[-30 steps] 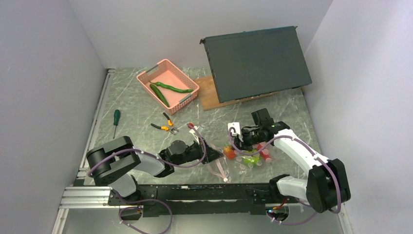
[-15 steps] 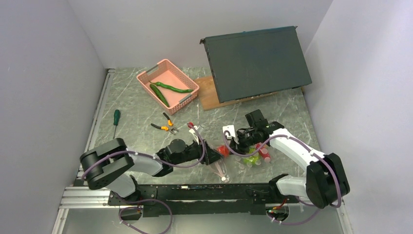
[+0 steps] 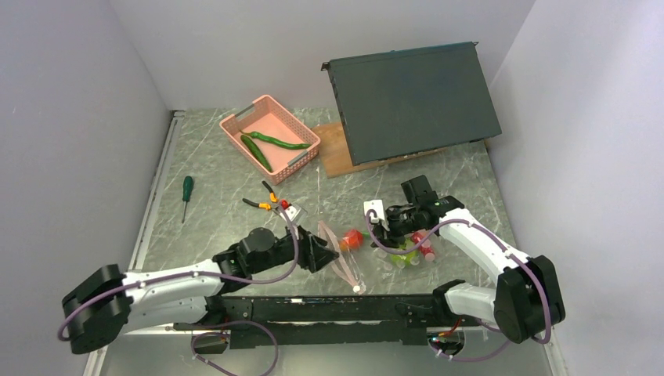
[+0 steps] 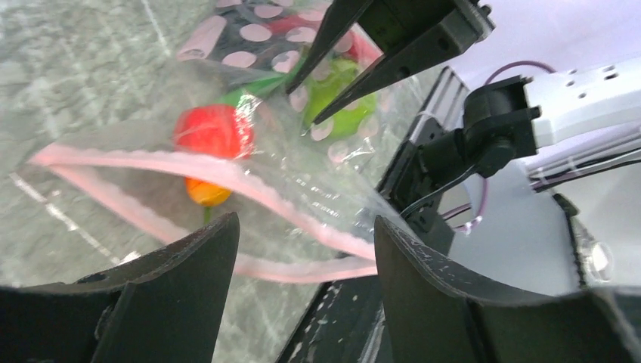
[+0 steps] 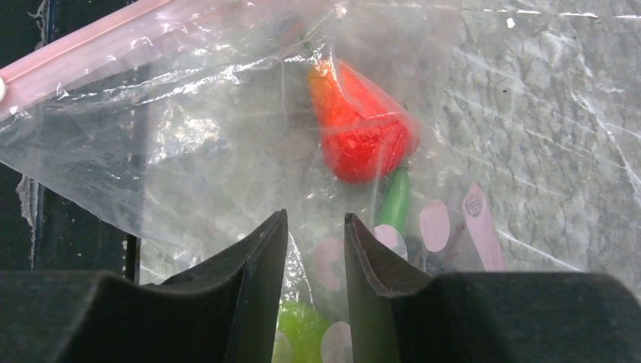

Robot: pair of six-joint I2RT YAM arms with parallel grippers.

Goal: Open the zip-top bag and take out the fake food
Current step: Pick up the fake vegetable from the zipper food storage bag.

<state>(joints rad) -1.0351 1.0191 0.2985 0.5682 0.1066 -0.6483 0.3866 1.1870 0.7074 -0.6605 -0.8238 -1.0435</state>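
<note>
The zip-top bag [image 3: 345, 265] lies between my grippers, and its pink zip strip [image 4: 227, 172] has parted into two lines. Through the film I see fake food: a red-orange piece [image 4: 214, 130], a green apple [image 4: 342, 98] and a green stem [image 5: 393, 198]. My left gripper [image 4: 304, 219] [image 3: 319, 252] is open, with nothing between its fingers and the strip just beyond the tips. My right gripper [image 5: 315, 215] [image 3: 385, 233] hovers over the bag's spotted part. Its jaws are slightly apart with a ridge of film in the gap. A cucumber [image 3: 254, 151] and a green pepper [image 3: 279, 142] lie in the basket.
A pink basket [image 3: 235, 129] stands at the back left. Orange-handled pliers [image 3: 264, 202] and a green-handled screwdriver [image 3: 186, 190] lie on the marble table. A dark panel [image 3: 411, 98] leans over a wooden board [image 3: 333, 153] at the back. The black base rail [image 3: 313, 305] runs along the near edge.
My left arm drew back to the left and its jaws opened, letting go of the bag. The right jaws opened a little. The bag's zip end shifted left.
</note>
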